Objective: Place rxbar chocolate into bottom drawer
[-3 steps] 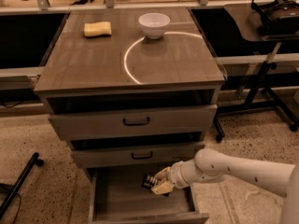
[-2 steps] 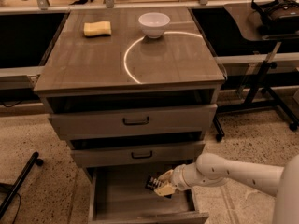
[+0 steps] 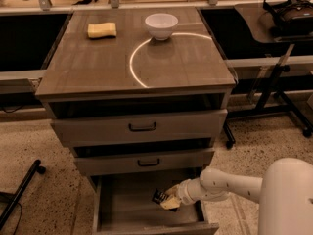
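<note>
The bottom drawer [image 3: 122,214] of the grey-brown cabinet stands pulled open, its flat floor showing. My gripper [image 3: 168,199] reaches in from the right on a white arm and sits over the drawer's right side. It is shut on the rxbar chocolate [image 3: 159,197], a small dark wrapper that sticks out to the left of the fingers, held a little above the drawer floor.
On the cabinet top [image 3: 98,67] lie a yellow sponge [image 3: 102,30] and a white bowl [image 3: 161,25]. The two upper drawers [image 3: 142,127] with black handles stand slightly open. A black stand with wheels [image 3: 274,102] is at the right, a black pole [image 3: 19,195] at lower left.
The gripper with the bar has shifted slightly to the right and a little lower inside the drawer.
</note>
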